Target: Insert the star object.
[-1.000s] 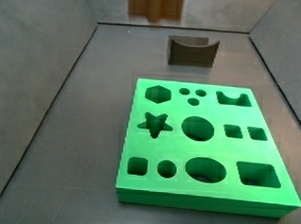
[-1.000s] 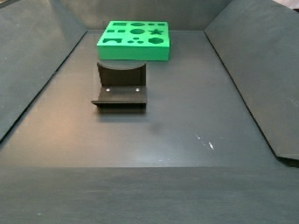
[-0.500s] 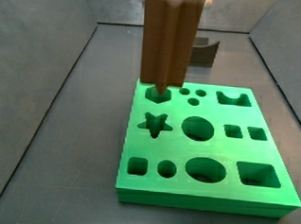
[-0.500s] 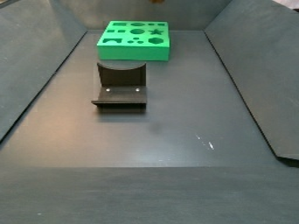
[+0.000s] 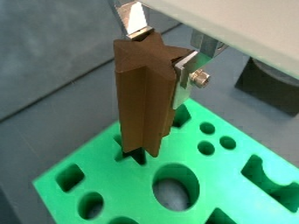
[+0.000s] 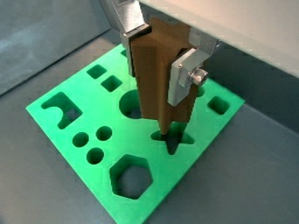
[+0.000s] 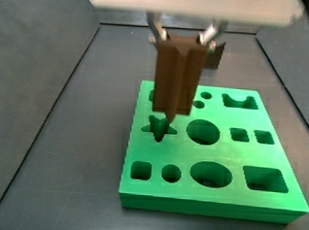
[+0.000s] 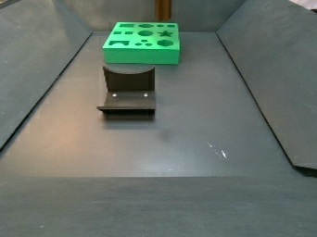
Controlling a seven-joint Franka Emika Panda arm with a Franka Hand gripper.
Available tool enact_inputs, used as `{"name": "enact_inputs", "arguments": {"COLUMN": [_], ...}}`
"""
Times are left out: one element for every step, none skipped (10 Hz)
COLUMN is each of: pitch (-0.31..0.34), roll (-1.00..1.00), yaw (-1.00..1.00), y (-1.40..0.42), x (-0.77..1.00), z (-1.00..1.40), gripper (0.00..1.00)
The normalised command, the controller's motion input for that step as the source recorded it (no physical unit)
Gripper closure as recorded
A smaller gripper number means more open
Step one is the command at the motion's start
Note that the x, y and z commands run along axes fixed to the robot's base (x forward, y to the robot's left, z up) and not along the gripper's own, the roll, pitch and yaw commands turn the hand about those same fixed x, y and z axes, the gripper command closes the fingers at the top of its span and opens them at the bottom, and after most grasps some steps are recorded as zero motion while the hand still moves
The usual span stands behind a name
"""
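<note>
Moved down: end effector [image 5: 162,50] clamps star object [image 5: 146,98] upright, tip in green board's [image 5: 233,185] star hole.

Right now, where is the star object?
The star object stands upright, gripped between the gripper fingers, its lower tip at the star-shaped hole of the green board.
</note>
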Motion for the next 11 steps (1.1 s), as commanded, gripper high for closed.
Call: {"name": "enact_inputs", "arguments": {"pitch": [-0.09, -0.02, 0.0, -0.22, -0.27, -0.223, -0.14, -0.134, -0.137, -0.089, 0.0], "roll": [0.15, -0.11, 0.01, 0.0, 0.0, 0.0, 0.03, 0.03, 0.06, 0.11, 0.26], "yaw": [0.0, 0.0, 0.0, 0.0, 0.0, 0.0, 0.0, 0.0, 0.0, 0.0, -0.04], "y": [-0.01, 0.07, 0.0, 0.0, -0.04, -0.01, 0.0, 0.0, -0.07, -0.08, 0.0], "x": [0.06, 0.0, 0.0, -0.38, -0.48, -0.39, -0.26, -0.21, -0.12, 0.01, 0.07], "z": [-0.92, -0.03, -0.02, -0.17, -0.24, -0.23, -0.18, -0.22, -0.32, -0.6, -0.86], "gripper": [1.0, 1.0, 1.0, 1.0, 1.0, 1.0, 1.0, 1.0, 1.0, 1.0, 1.0]}}
